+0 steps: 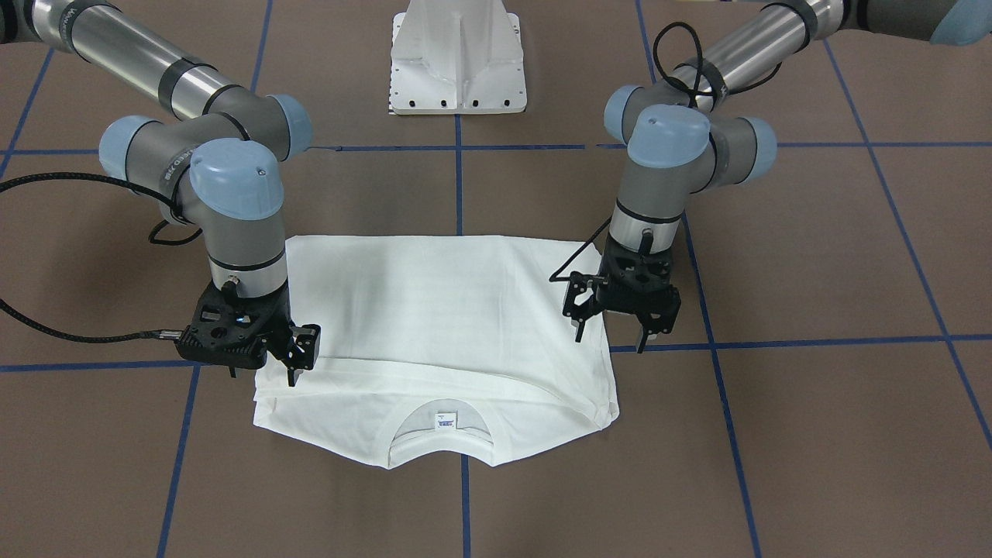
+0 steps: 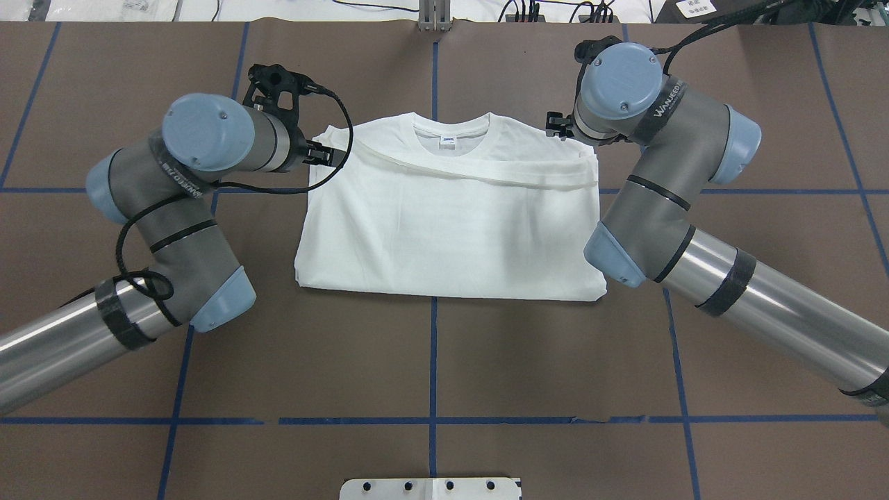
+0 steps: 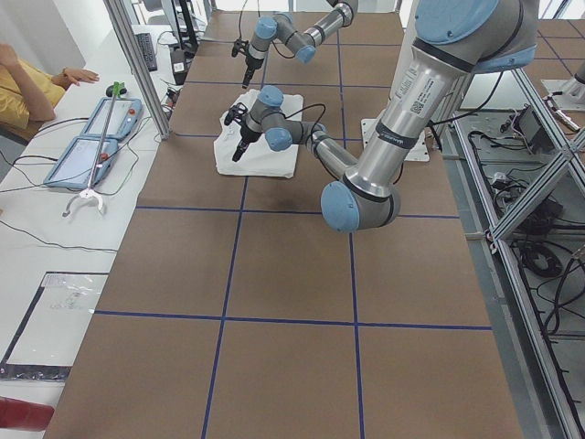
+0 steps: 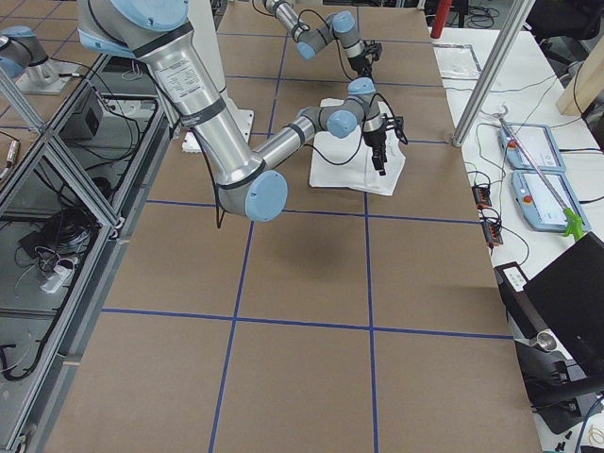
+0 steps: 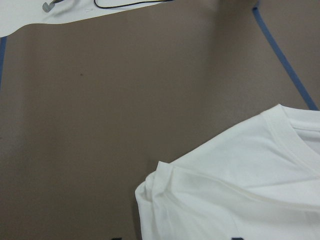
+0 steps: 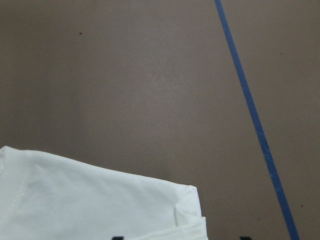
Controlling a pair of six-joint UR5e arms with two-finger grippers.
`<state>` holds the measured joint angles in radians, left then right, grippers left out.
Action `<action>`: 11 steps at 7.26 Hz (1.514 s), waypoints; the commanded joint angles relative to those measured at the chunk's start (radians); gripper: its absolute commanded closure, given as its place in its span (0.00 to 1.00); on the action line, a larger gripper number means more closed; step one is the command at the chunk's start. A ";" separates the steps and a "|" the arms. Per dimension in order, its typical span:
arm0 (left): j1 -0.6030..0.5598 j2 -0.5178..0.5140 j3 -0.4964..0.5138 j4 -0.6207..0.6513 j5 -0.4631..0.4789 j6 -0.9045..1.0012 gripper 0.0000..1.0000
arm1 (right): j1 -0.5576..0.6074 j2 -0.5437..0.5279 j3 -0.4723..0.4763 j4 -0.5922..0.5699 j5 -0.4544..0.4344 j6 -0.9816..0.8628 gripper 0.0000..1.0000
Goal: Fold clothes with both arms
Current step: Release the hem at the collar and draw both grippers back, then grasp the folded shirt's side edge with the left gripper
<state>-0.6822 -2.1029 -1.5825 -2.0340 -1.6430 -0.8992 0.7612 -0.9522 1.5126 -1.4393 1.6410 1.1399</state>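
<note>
Both pairs of fingers stand wide and hold nothing. The left fingers (image 1: pixel 641 339) and the right fingers (image 1: pixel 294 370) hang over the two shoulder corners of the shirt (image 1: pixel 449 325). The shirt lies flat on the table (image 1: pixel 814 434), sleeves folded in, and its collar (image 1: pixel 442 452) edge runs from one pair of fingers to the other. Each corner is just below and slightly inward of its own fingers, so I judge each arm should take its nearer corner.
</note>
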 commanded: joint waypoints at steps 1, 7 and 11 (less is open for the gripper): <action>0.106 0.148 -0.109 -0.065 -0.008 -0.108 0.00 | -0.013 -0.011 0.027 0.000 -0.003 0.001 0.00; 0.181 0.221 -0.105 -0.178 -0.005 -0.139 0.51 | -0.019 -0.011 0.029 0.000 -0.009 0.011 0.00; 0.204 0.218 -0.108 -0.178 -0.006 -0.141 0.55 | -0.022 -0.011 0.027 0.000 -0.009 0.011 0.00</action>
<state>-0.4868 -1.8841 -1.6881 -2.2120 -1.6490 -1.0398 0.7399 -0.9634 1.5409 -1.4377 1.6322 1.1505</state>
